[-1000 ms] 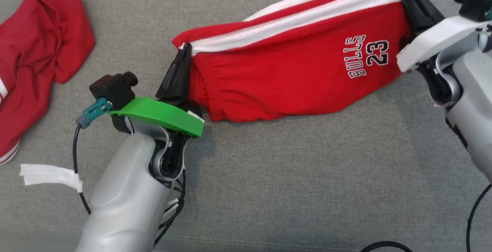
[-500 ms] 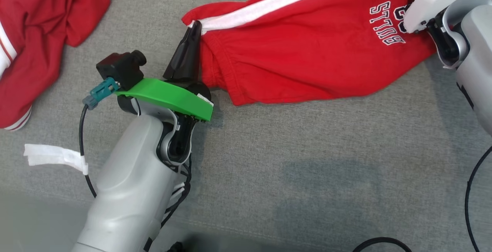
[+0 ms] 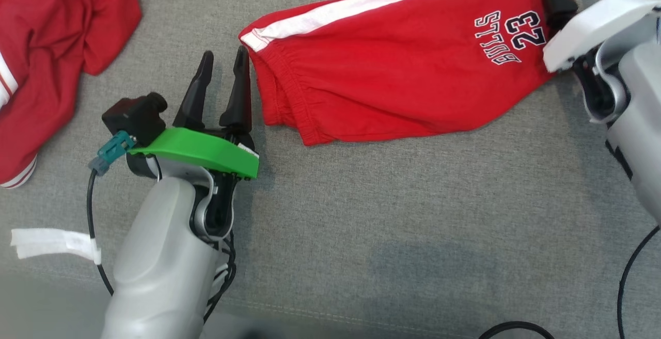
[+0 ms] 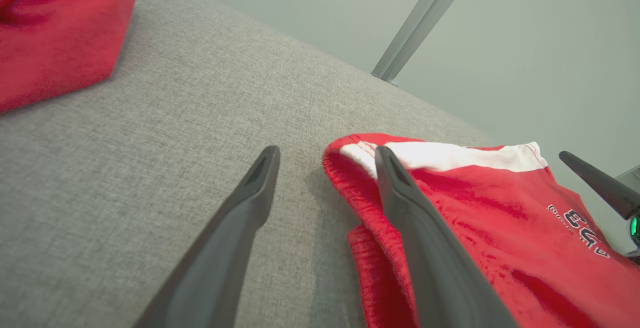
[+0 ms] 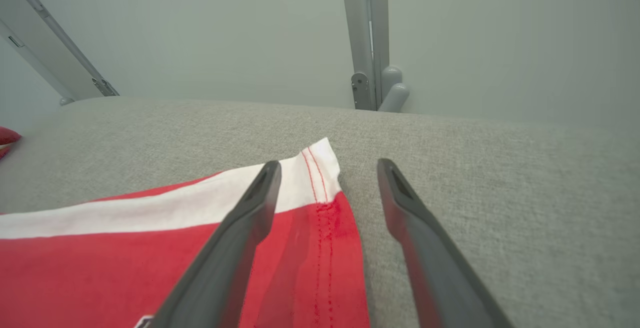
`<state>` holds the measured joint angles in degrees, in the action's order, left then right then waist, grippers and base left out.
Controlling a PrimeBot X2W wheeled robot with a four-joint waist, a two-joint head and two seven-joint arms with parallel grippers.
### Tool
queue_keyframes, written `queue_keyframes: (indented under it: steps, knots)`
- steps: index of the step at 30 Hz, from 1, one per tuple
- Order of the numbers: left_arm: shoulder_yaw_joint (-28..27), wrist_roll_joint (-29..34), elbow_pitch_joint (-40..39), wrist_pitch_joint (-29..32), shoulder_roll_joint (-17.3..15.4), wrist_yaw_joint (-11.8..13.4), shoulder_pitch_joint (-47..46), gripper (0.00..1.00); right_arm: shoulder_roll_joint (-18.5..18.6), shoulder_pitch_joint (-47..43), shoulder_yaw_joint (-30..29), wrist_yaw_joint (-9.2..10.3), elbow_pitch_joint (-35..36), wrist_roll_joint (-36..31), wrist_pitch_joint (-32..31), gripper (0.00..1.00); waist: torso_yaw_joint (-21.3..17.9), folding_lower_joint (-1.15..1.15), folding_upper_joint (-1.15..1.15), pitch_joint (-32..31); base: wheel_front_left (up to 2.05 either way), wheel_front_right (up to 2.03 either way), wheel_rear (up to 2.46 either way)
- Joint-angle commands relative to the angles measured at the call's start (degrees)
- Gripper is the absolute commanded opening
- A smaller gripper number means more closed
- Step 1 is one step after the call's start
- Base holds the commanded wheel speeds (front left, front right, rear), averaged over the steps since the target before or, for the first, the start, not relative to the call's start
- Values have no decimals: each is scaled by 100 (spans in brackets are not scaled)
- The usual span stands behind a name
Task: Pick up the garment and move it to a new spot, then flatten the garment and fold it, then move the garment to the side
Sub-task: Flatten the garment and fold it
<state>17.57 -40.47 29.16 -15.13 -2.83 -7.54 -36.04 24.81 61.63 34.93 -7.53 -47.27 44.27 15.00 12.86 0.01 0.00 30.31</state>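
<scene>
Head view: a grey fabric worktop (image 3: 387, 215) carries the red shorts (image 3: 392, 80), lying flat across the upper right, well apart from a crumpled red garment (image 3: 51, 44) at upper left. The left hand (image 3: 223, 57) is spread open and empty, just beside the waistband. The right hand (image 5: 327, 165), also spread and empty, straddles the shorts' hem corner.

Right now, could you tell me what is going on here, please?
The robot is working on red shorts lying folded on the grey surface. Its left claw is open beside the waistband end and its right claw is open over the hem corner; neither grips the cloth. A second red garment lies crumpled to the left.
</scene>
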Motion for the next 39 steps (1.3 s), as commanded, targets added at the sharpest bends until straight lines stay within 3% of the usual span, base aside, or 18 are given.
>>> queue_keyframes:
  steps: [1,11,20,21,22,23,24,33,39]
  knots:
    - [-38,75,-37,-1,-14,15,169,100,-18,-332,-78,8,104,74,21,100,-122,-1,0,-199,0,0,0]
    - [-192,57,-175,-2,-17,15,795,100,-134,-1409,-270,8,283,-89,20,100,-199,-1,0,-560,0,0,0]
    - [-77,98,-194,-2,-19,15,1011,100,-601,-1622,-332,4,-527,-236,-1,100,-76,-1,0,-696,0,0,0]
    - [-72,105,-185,-1,-19,15,1030,100,-652,-1634,-306,3,-591,-211,-2,89,-63,-1,0,-725,0,0,0]
    - [-73,120,-175,-1,-19,15,1052,100,-696,-1651,-287,3,-642,-171,-2,65,-52,-1,0,-755,0,0,0]
    - [-79,131,-171,-2,-18,15,1074,100,-725,-1665,-289,3,-681,-121,-3,7,-45,-1,0,-782,0,0,0]
    - [-81,141,-164,-1,-18,16,1095,100,-735,-1668,-316,3,-687,-78,-2,0,-41,-1,0,-809,0,0,0]
    - [-180,247,-133,-2,-18,15,1282,100,-713,-1836,-961,6,-364,-102,12,0,-112,-1,0,-1049,0,0,0]
    - [-191,307,-63,-2,-18,15,1512,100,-883,-2408,-1496,6,-6,-122,13,0,-270,-1,0,-1355,0,0,0]
